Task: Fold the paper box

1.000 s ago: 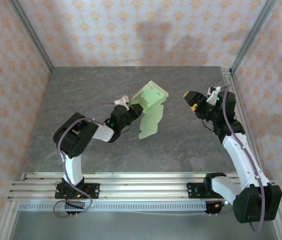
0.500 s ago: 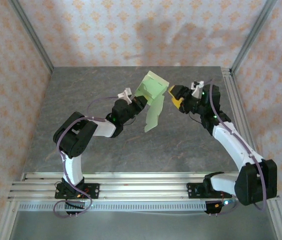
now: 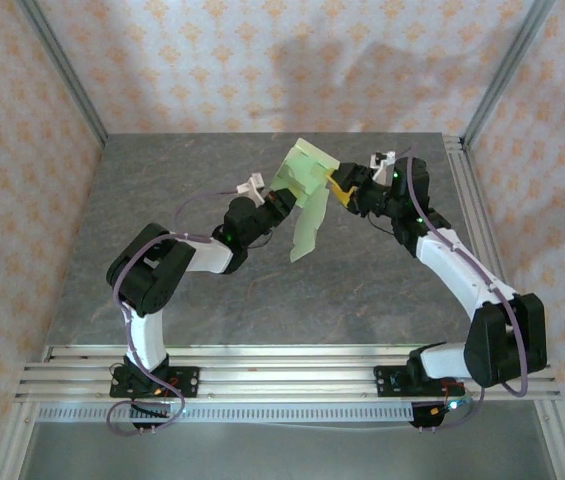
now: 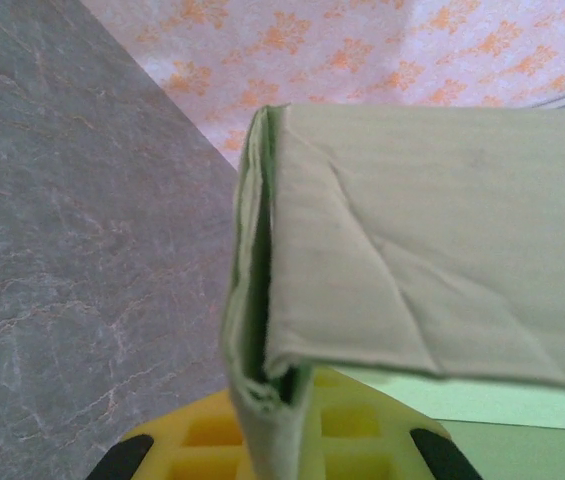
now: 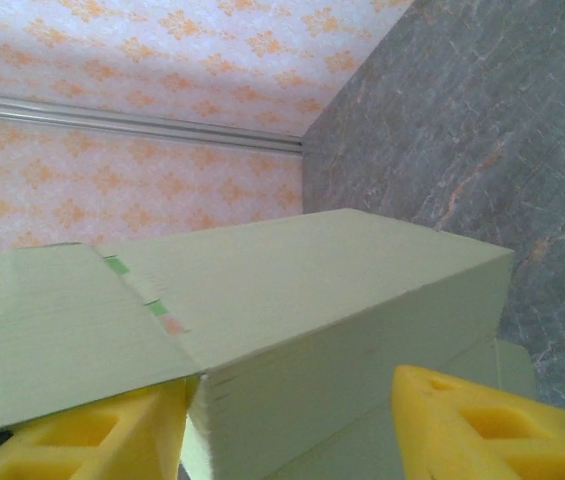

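The paper box (image 3: 302, 175) is held in the air above the grey tabletop (image 3: 212, 300), near its far middle part, between the two arms. It is made of pale yellow-green card and is partly folded, and one long flap is seen hanging down from it toward the tabletop. The left hand (image 3: 278, 205) is closed narrowly on one edge of the box; in the left wrist view the thin layers of card (image 4: 262, 300) are seen pinched between its yellow fingers (image 4: 202, 440). The right hand (image 3: 342, 190) is placed at the opposite side of the box. In the right wrist view its yellow fingers (image 5: 482, 420) stand apart, with a corner of the box (image 5: 342, 300) between them. Whether they press on the card cannot be told. A wall (image 3: 262, 60) with an orange pattern is seen behind.
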{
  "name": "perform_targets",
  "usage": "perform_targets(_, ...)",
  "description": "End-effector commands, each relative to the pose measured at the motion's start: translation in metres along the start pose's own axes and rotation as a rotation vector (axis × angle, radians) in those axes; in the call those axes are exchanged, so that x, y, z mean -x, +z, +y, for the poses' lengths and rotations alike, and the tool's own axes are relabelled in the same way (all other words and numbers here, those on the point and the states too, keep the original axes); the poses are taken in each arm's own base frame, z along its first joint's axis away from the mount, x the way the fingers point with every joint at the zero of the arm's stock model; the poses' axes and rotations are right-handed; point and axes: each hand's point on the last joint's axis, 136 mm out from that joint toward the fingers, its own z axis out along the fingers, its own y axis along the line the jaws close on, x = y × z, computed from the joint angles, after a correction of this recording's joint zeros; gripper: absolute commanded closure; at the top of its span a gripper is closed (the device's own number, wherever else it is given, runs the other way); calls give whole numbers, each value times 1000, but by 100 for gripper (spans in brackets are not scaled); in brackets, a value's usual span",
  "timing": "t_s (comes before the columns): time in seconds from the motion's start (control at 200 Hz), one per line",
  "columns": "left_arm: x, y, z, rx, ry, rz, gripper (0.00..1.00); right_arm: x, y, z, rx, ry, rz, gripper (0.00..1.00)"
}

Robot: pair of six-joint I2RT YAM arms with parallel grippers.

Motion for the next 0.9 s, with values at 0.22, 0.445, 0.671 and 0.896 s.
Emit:
perform_targets(0.22,9,6,-30,-91,41,-19,100,1,4,3,-40,-18,5,60)
perform_targets(0.445,13,6,-21,-55,59,-27,100,2,1,-1,-83,-29,3,79)
perform_targets(0.671,21,0,-15,47,184,-43,100,2,-3,-11,-151,-35,-7,73)
perform_targets(0.896,30,-10,-23,99,265,-69,100,0,-5,-25,-227,-42,1,95)
